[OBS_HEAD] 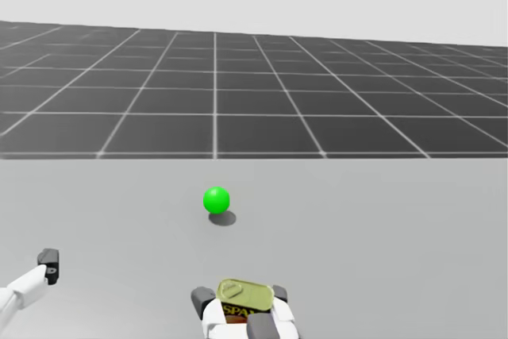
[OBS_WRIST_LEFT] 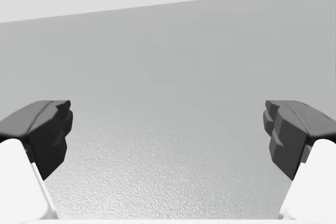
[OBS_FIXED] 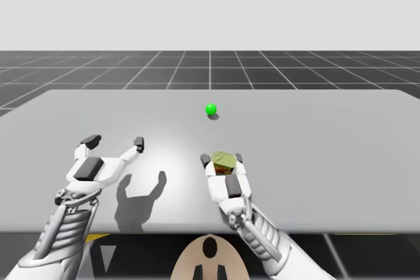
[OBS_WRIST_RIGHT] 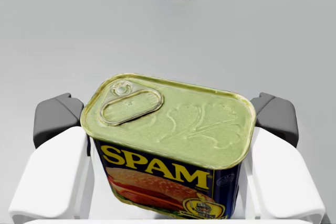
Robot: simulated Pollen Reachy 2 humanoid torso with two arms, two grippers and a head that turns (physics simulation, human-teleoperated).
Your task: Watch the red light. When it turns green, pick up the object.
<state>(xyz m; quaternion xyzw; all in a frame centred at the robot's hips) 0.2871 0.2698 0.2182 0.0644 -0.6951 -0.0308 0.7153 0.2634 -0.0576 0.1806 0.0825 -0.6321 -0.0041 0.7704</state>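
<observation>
The light [OBS_FIXED: 210, 109] is a small green ball on the grey table [OBS_FIXED: 328, 136], also seen in the head view [OBS_HEAD: 216, 199]. A blue rectangular can [OBS_WRIST_RIGHT: 168, 129] with a pale gold pull-tab lid stands upright between the fingers of my right gripper [OBS_WRIST_RIGHT: 167, 114], which touch it on both sides. In the high view the can [OBS_FIXED: 224, 160] and right gripper [OBS_FIXED: 221, 159] are well short of the light. I cannot tell whether the can rests on the table. My left gripper [OBS_FIXED: 115, 141] hovers open and empty to the left.
The table's far edge [OBS_FIXED: 210, 90] runs behind the light, with a dark grid floor [OBS_FIXED: 210, 67] beyond. The near edge lies just in front of my torso. Bare tabletop [OBS_WRIST_LEFT: 168, 145] lies ahead of the left gripper.
</observation>
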